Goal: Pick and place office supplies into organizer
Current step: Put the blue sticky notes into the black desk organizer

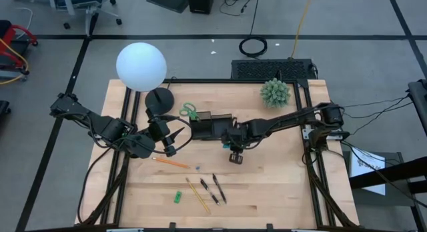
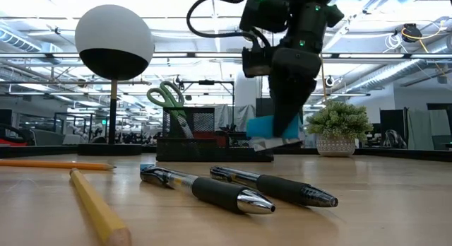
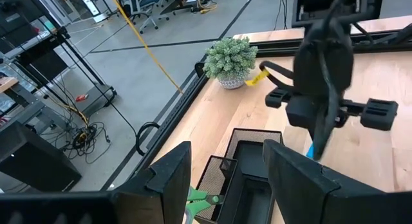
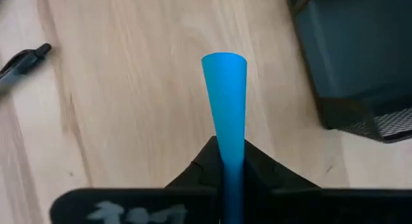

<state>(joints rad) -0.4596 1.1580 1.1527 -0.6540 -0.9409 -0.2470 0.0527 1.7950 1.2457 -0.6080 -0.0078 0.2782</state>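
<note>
Nearest the low camera, two dark pens (image 2: 240, 189) lie side by side at lower centre of that frame, with a yellow pencil (image 2: 95, 207) at lower left and an orange pencil (image 2: 56, 163) beyond it at the left edge. In the high view the tiny green eraser piece (image 1: 178, 197) sits near the bottom, left of centre.

My right gripper (image 4: 230, 176) is clenched on the blue sticky pad (image 4: 226, 102). The pad stands edge-on between my jaws and juts forward past the fingertips, clear of the wood. In the low view it hangs at centre frame, just above the table.

The black organizer (image 1: 212, 127) lies just beside that gripper, at centre of the high view, with the green-handled scissors (image 1: 189, 112) standing in its left end.

My left gripper (image 3: 225, 176) hangs released, fingers apart, left of the organizer, holding nothing.
</note>
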